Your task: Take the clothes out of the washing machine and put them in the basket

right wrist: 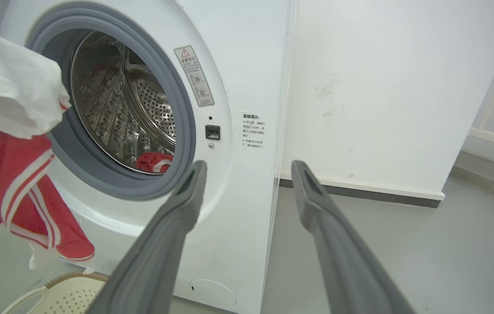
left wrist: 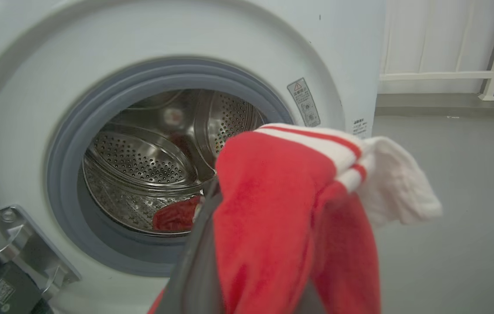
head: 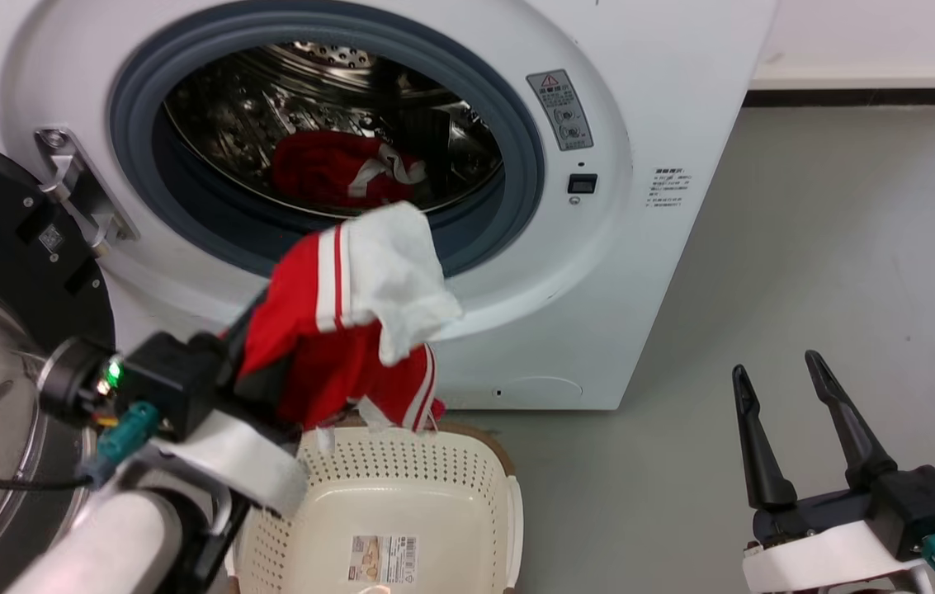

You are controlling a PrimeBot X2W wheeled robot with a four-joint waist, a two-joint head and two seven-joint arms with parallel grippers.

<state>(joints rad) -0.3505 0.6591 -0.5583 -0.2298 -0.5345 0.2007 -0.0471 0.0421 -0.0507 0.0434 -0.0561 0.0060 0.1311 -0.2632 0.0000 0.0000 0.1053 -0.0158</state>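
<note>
Two soft red pieces: the striped garment (head: pixel 327 330) hangs limp from the left tool (head: pixel 246 330), which is clamped on it above the basket (head: pixel 401 470) at six o'clock. The second garment (head: pixel 327 169) lies inside the washing machine (head: pixel 640 247) at twelve. The right tool (head: pixel 776 367) stands apart, empty. Light and floppy, so pinch a bunched fold.

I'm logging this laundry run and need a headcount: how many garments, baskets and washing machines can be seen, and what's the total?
Red garments: 2, the hanging garment above the basket and the drum garment inside the washing machine
Baskets: 1
Washing machines: 1
Total: 4
</note>
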